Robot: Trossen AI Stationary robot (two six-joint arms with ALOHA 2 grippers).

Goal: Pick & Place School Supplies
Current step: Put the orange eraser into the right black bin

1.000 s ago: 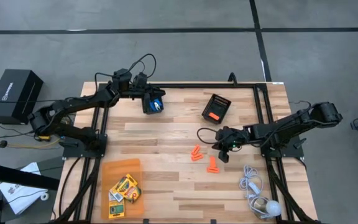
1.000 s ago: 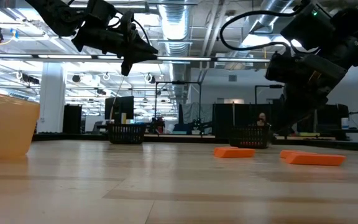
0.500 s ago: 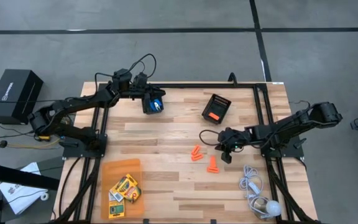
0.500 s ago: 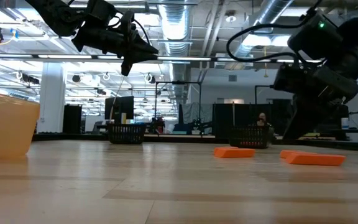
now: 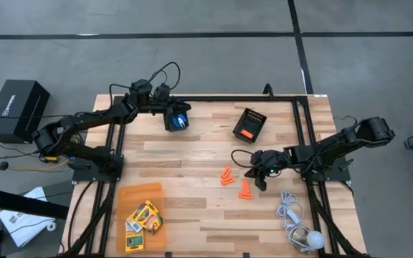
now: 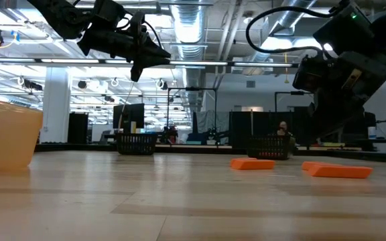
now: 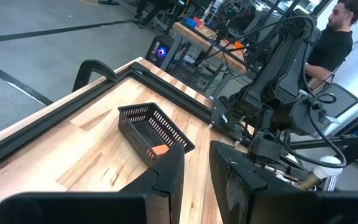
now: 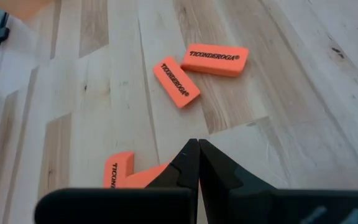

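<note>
My left gripper [image 5: 176, 119] hangs high over the table's far left part with nothing at its fingers. My right gripper [image 5: 259, 183] is shut and slants down over the table's middle right. Its tips [image 8: 197, 149] stand just beside one orange eraser [image 8: 118, 172], which lies flat on the wood. Whether they touch it I cannot tell. Two more orange erasers [image 8: 176, 81] [image 8: 215, 60] lie flat a little farther on. Yellow-and-green crayon boxes [image 5: 143, 217] lie in an orange tray [image 5: 139, 192] at the near left. My left gripper is part open and empty. A blue-handled scissors-like tool lies in a black bin on the table.
A black mesh bin [image 5: 253, 118] with an orange piece in it stands at the far middle right. A white cord with a round bulb [image 5: 297, 223] lies at the near right corner. Black frame rails run along the table's edges. A person shows beyond the table.
My right gripper has tipped its fingers further down over the orange erasers and stayed shut. The erasers have not moved.
</note>
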